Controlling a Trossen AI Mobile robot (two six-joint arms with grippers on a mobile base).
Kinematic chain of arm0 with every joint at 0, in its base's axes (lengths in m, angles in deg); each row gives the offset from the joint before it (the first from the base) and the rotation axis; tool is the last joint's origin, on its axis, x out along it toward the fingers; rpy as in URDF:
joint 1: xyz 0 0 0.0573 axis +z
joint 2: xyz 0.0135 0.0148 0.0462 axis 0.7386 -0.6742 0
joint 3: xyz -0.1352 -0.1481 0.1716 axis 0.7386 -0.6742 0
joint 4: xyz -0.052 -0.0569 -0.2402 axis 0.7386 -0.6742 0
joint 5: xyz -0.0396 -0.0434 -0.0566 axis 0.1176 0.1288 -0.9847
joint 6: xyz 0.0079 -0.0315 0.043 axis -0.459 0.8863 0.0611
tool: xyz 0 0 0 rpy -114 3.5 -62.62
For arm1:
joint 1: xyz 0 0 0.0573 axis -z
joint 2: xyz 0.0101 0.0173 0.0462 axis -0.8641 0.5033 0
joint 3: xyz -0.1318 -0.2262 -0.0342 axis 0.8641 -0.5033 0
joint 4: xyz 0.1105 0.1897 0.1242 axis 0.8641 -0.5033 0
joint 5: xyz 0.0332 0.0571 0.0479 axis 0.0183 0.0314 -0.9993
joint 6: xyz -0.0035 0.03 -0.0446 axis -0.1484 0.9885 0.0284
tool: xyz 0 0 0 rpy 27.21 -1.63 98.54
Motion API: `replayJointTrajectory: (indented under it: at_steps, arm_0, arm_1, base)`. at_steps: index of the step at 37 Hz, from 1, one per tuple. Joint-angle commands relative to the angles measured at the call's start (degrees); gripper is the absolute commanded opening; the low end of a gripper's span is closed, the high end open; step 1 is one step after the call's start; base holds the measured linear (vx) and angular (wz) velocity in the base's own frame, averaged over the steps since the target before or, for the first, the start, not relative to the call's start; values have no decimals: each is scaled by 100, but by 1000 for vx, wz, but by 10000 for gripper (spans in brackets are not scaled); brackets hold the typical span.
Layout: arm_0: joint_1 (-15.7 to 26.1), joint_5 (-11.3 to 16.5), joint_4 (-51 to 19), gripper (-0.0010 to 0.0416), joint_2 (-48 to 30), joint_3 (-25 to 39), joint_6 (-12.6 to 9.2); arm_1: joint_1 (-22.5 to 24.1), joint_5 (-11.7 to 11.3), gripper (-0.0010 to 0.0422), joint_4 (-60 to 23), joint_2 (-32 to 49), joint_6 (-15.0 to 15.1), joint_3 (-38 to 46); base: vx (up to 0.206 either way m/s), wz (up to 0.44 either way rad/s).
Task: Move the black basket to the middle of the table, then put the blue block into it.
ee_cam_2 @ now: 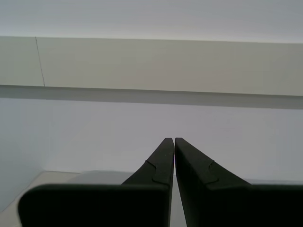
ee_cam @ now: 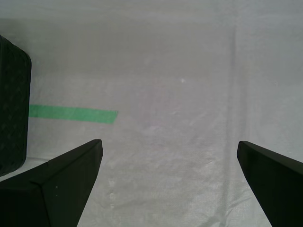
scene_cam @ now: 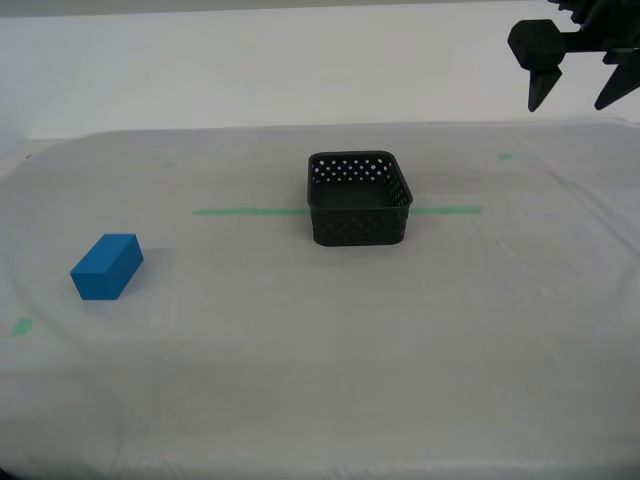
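Note:
The black basket (scene_cam: 360,226) stands near the middle of the white-clothed table (scene_cam: 320,390), on the green tape line (scene_cam: 245,211), with nothing inside that I can see. The blue block (scene_cam: 106,267) lies on the cloth at the exterior view's left, far from the basket. My first gripper (scene_cam: 570,102) hangs open high at the exterior view's upper right, above the table. In its wrist view, my first gripper (ee_cam: 169,143) is wide open over bare cloth, with the basket's wall (ee_cam: 12,109) and the tape's end (ee_cam: 73,113) beside it. My second gripper (ee_cam_2: 170,139) is shut on nothing and faces a wall.
Small green marks sit on the cloth at the exterior view's lower left (scene_cam: 21,326) and at the back (scene_cam: 506,156). A pale wall rises behind the table's rounded far edge.

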Motion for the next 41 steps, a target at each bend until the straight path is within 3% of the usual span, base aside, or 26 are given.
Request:
replayJointTrajectory:
  at_steps: [1, 24, 36, 41]
  arm_0:
    - [0, 11, 4, 399, -2, 0, -7]
    - [0, 11, 2, 398, -2, 0, -7]
    - [2, 13, 2, 398, -2, 0, -7]
    - [2, 13, 2, 398, -2, 0, -7]
  arm_1:
    - [-4, -11, 0, 31, -2, 85, 2]
    - [7, 101, 0, -111, -28, -20, 9]
    - [7, 94, 0, -1657, -544, -31, 321]
    - [9, 94, 0, -2712, -693, -57, 614]
  base:
    - [0, 0]
    - [0, 0]
    - [0, 0]
    - [0, 0]
